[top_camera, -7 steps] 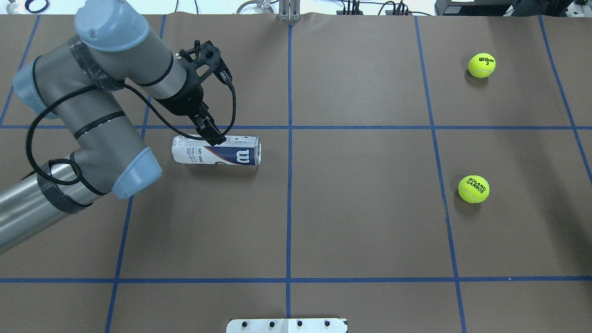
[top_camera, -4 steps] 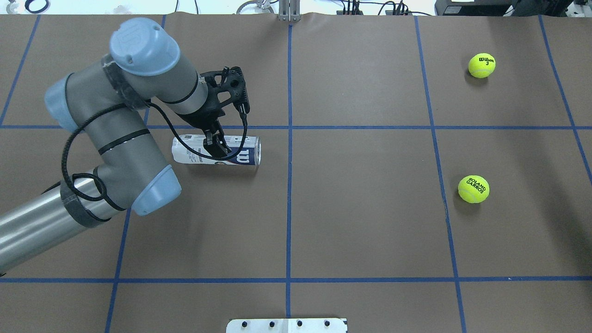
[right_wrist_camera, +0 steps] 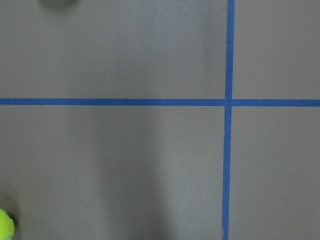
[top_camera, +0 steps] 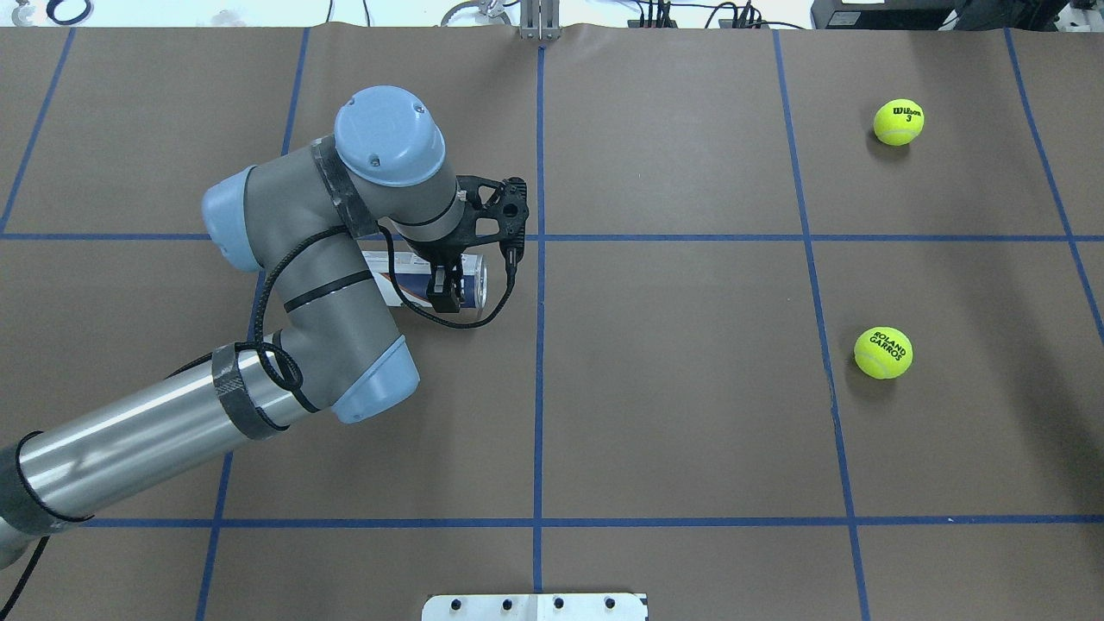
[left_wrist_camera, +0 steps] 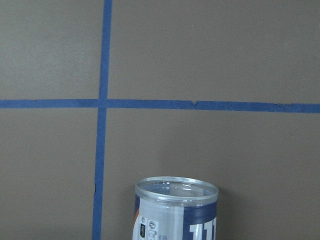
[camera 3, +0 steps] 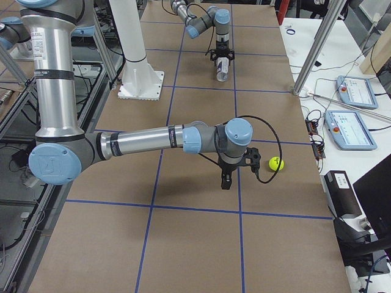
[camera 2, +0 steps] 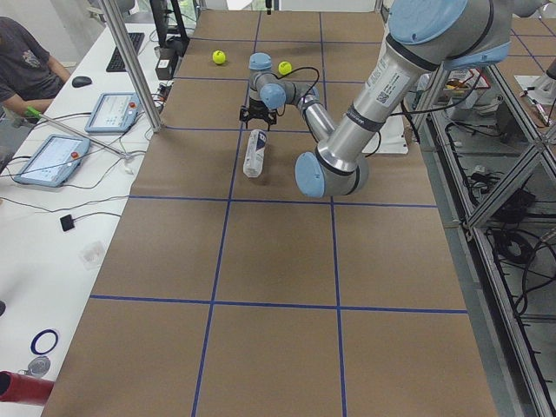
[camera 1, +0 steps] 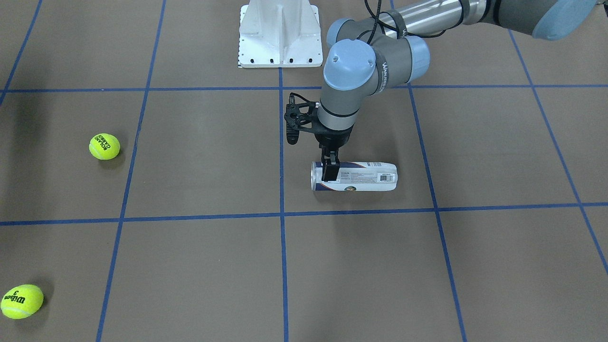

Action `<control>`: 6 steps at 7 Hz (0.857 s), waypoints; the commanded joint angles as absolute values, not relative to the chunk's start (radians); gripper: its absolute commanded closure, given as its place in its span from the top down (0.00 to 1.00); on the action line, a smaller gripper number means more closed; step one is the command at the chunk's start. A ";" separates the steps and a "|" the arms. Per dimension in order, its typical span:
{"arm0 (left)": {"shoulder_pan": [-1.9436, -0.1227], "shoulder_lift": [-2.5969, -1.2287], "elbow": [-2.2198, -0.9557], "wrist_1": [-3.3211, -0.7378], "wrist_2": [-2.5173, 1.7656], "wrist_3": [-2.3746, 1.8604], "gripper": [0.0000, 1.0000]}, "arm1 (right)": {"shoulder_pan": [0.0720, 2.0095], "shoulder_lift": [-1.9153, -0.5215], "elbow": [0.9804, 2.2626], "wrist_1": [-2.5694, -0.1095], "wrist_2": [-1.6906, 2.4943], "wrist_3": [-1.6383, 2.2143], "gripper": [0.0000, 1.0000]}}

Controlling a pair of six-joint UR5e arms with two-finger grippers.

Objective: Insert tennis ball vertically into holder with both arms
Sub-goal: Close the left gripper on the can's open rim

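Note:
The holder (top_camera: 471,281) lies on its side on the brown table, its open silver rim towards the centre line; it also shows in the front view (camera 1: 365,176) and in the left wrist view (left_wrist_camera: 176,210). My left gripper (top_camera: 446,293) points down over the holder's open end, jaws open and still above it. Two yellow tennis balls lie far right: a Wilson ball (top_camera: 899,121) and a Roland Garros ball (top_camera: 883,352). My right gripper (camera 3: 226,181) shows in the right side view, next to a ball (camera 3: 276,163); I cannot tell its state.
The white pedestal base (camera 1: 280,33) stands at the table's robot-side edge. Blue tape lines (top_camera: 540,259) mark a grid on the table. A yellow ball edge (right_wrist_camera: 4,225) sits at the right wrist view's lower left corner.
My left arm has swung right and its gripper has moved along the holder from mid-length to the open end. The holder and both balls have not moved.

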State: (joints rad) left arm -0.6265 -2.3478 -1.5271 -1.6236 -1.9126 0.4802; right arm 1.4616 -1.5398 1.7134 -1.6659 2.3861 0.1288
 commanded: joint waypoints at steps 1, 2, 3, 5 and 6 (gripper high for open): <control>-0.606 -2.372 -1.488 -1.629 -1.850 0.500 0.99 | 1.460 -1.537 1.720 -1.667 2.387 0.129 1.00; -0.597 -2.378 -1.485 -1.632 -1.850 0.486 0.99 | 1.460 -1.539 1.718 -1.666 2.385 0.129 1.00; -0.595 -2.378 -1.476 -1.634 -1.842 0.488 0.99 | 1.460 -1.537 1.720 -1.666 2.385 0.129 1.00; -0.575 -2.385 -1.459 -1.635 -1.821 0.474 0.99 | 1.460 -1.537 1.718 -1.666 2.384 0.129 1.00; -0.569 -2.393 -1.431 -1.666 -1.821 0.466 0.99 | 1.460 -1.537 1.718 -1.666 2.381 0.129 1.00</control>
